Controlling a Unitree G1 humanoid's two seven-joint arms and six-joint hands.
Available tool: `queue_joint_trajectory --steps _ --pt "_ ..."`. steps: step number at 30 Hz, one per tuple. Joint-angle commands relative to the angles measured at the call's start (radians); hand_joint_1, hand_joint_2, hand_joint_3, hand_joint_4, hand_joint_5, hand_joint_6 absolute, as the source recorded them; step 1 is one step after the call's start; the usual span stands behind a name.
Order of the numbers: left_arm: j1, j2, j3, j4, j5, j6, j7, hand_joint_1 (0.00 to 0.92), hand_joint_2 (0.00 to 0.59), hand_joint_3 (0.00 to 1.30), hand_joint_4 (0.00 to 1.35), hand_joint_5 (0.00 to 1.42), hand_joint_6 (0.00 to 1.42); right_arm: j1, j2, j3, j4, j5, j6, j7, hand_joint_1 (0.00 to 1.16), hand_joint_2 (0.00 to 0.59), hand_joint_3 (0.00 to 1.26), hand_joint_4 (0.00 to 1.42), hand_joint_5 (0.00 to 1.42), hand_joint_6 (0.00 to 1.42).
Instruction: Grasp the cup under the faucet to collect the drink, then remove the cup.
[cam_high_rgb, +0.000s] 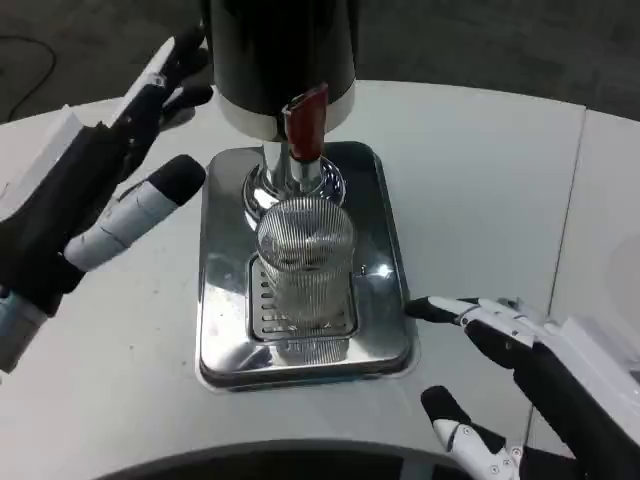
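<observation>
A: While the cup (305, 262) stands upright on the slotted grille of the drip tray (385, 335), where does it sit relative to the faucet (303, 125)?

B: Directly below the red-handled faucet, at the centre of the tray. The cup is clear ribbed glass. The tray lies in the middle of the tabletop (480, 190), with the dark dispenser body (280, 55) over its far edge.

A: State of the left hand (120, 190)?

B: Fingers apart, holding nothing. It hovers off the tray's left edge, apart from the cup.

A: State of the right hand (505, 385)?

B: Fingers spread, holding nothing. It is near the tabletop's near edge, and one fingertip (420, 307) points toward the tray's right rim. Contact with the rim cannot be determined.
</observation>
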Motion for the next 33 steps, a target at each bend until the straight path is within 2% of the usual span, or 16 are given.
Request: queue_joint_trajectory --steps 1,11,25,33 --pt "-0.004 -0.025 0.004 -0.036 -0.044 0.045 -0.031 0.0 0.038 0.0 0.03 0.11 0.11 0.022 0.006 -0.014 -0.017 0.013 -0.01 -0.011 0.46 0.511 0.21 0.18 0.12 0.05" --pt "-0.052 -0.046 0.003 -0.034 -0.066 0.074 -0.067 0.0 0.038 0.02 0.04 0.12 0.1 0.035 0.006 -0.023 -0.027 0.023 -0.014 -0.014 0.46 0.506 0.21 0.18 0.12 0.05" --pt "-0.225 -0.109 -0.072 0.128 -0.076 0.053 -0.183 0.0 0.039 0.03 0.04 0.12 0.08 0.045 0.01 -0.028 -0.037 0.03 -0.014 -0.019 0.46 0.505 0.22 0.19 0.13 0.05" --pt "-0.249 -0.148 -0.09 0.152 -0.095 0.072 -0.245 0.0 0.039 0.04 0.04 0.12 0.08 0.054 0.012 -0.028 -0.033 0.033 -0.02 -0.028 0.46 0.505 0.22 0.19 0.13 0.05"
